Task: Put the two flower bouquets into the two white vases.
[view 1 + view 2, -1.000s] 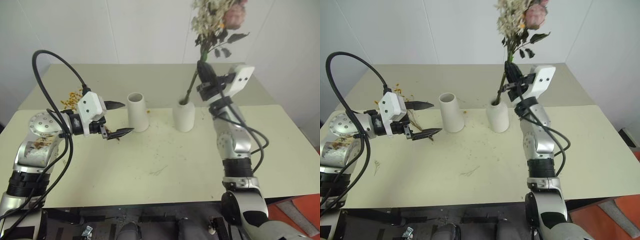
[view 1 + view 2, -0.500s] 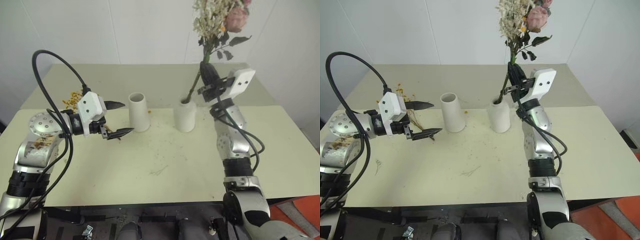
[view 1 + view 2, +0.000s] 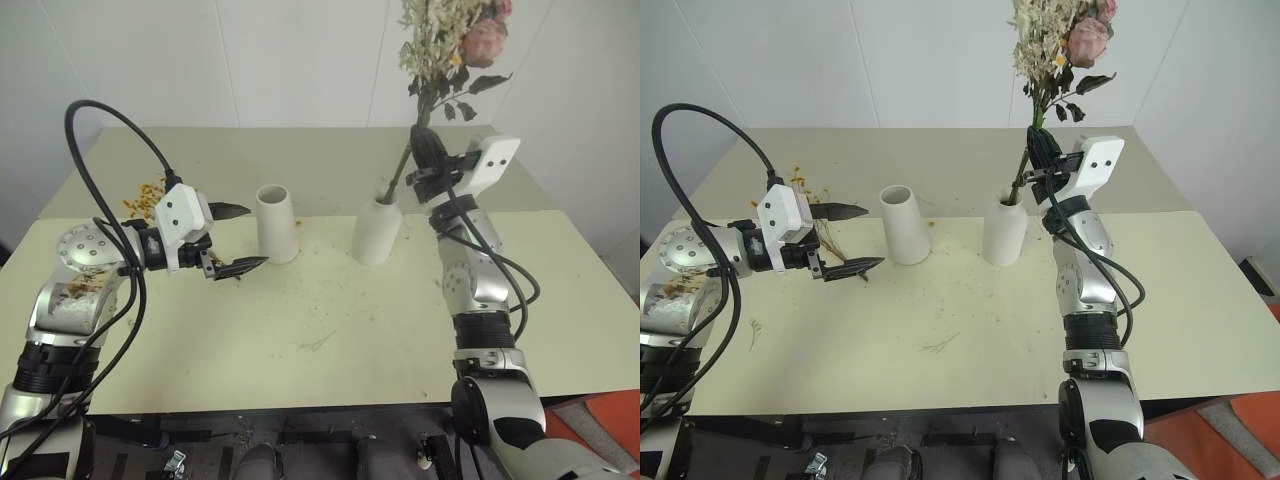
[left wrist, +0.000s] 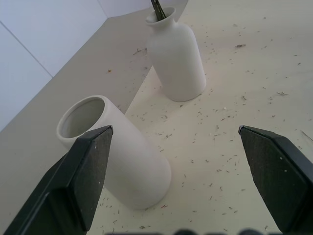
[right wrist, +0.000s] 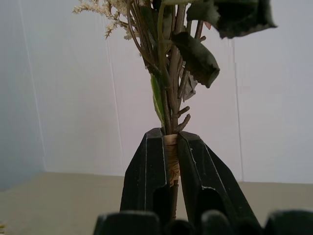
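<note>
Large bouquet: we see its stems running steeply upward, blooms high, lower ends inside the upright bottle vase.
Right gripper: clamped on the wrapped stems.
Left gripper: jaws wide apart, holding nothing, beside the upright wide vase.
Small bouquet: lying behind the left arm.
Writing: none legible.
Surface: pale table, speckled with debris; white walls.

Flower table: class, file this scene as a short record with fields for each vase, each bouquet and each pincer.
bottle vase: upright, holds the stems
wide vase: upright, empty
pink bouquet: stems in the bottle vase, gripped above its neck
yellow bouquet: lying on the table
left pincer: open, holding nothing
right pincer: shut on the pink bouquet
</note>
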Controlling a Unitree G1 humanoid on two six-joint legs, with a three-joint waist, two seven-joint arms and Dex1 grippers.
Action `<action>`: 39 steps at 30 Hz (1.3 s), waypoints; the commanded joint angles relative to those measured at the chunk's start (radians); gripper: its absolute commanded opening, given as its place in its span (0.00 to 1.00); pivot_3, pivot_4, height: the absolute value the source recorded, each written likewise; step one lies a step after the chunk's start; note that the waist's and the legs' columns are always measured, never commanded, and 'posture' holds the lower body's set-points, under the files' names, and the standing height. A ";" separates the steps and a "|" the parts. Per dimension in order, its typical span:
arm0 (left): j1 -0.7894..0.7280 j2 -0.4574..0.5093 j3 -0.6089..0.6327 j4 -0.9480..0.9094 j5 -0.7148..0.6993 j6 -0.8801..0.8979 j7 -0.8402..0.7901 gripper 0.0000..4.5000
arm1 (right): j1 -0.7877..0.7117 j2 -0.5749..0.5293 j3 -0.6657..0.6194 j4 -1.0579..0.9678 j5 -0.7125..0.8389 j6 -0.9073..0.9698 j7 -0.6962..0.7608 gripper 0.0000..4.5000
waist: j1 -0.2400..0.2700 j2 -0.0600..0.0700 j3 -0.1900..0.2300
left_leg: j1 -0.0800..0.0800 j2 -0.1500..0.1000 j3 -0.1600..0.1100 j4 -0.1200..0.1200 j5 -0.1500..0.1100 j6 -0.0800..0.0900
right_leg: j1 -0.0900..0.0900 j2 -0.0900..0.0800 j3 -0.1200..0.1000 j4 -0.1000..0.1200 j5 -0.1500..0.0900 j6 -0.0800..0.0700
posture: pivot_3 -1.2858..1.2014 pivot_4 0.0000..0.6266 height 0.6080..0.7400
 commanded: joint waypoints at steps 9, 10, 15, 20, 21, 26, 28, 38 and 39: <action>-0.020 0.011 0.021 -0.024 -0.004 -0.015 0.001 1.00 | 0.082 0.036 0.064 -0.044 -0.067 -0.074 0.029 0.03 | -0.001 0.000 0.000 | 0.000 0.000 0.000 0.000 0.000 0.000 | 0.000 0.000 0.000 0.000 0.000 0.000 | 0.52 0.24 1.00; -0.021 0.012 0.021 -0.023 -0.004 -0.016 0.001 1.00 | 0.083 0.036 0.065 -0.037 -0.075 -0.081 0.027 0.03 | -0.001 0.000 0.000 | 0.000 0.000 0.000 0.000 0.000 0.000 | 0.000 0.000 0.000 0.000 0.000 0.000 | 0.52 0.24 1.00; -0.022 0.013 0.021 -0.023 -0.004 -0.014 0.001 1.00 | 0.079 0.035 0.065 -0.004 -0.116 -0.124 0.005 0.03 | -0.001 0.000 0.000 | 0.001 0.000 0.000 0.000 0.000 0.000 | 0.000 0.000 0.000 0.000 0.000 0.000 | 0.52 0.24 1.00; -0.028 0.010 0.017 -0.017 -0.002 -0.015 0.001 1.00 | 0.072 0.027 0.068 0.026 -0.173 -0.179 -0.031 0.25 | -0.001 0.000 0.000 | 0.000 0.000 0.000 0.000 0.000 0.000 | 0.000 0.000 0.000 0.000 0.000 0.000 | 0.52 0.24 1.00; -0.030 0.009 0.016 -0.015 -0.001 -0.016 0.001 1.00 | 0.070 0.027 0.067 0.032 -0.177 -0.186 -0.036 0.33 | -0.001 0.000 0.000 | 0.000 0.000 0.000 0.000 0.000 0.000 | 0.000 0.000 0.000 0.000 0.000 0.000 | 0.52 0.24 1.00; -0.037 0.003 0.011 -0.006 0.002 -0.021 0.001 1.00 | 0.072 0.022 0.063 0.035 -0.173 -0.199 -0.033 0.71 | 0.000 0.000 0.000 | 0.000 0.000 0.000 0.000 0.000 0.000 | 0.000 0.000 0.000 0.000 0.000 0.000 | 0.52 0.24 1.00; -0.040 0.001 0.009 -0.002 0.003 -0.024 0.000 1.00 | 0.077 0.022 0.063 0.023 -0.169 -0.193 -0.031 0.87 | -0.001 0.000 0.000 | 0.000 0.000 0.000 0.000 0.000 0.000 | 0.000 0.000 0.000 0.000 0.000 0.000 | 0.52 0.24 1.00; 0.015 0.023 0.073 -0.044 -0.045 0.015 0.001 1.00 | 0.211 -0.044 0.080 -0.211 -0.138 -0.045 0.013 0.99 | 0.002 0.000 0.000 | 0.000 0.000 0.000 0.000 0.000 0.000 | 0.000 0.000 0.000 0.000 0.000 0.000 | 0.52 0.24 1.00; 0.035 0.029 0.093 -0.054 -0.054 0.024 0.007 1.00 | 0.231 -0.056 0.078 -0.247 -0.127 -0.012 0.020 0.99 | 0.002 0.000 0.000 | 0.000 0.000 0.000 0.000 0.000 0.000 | 0.000 0.000 0.000 0.000 0.000 0.000 | 0.52 0.24 1.00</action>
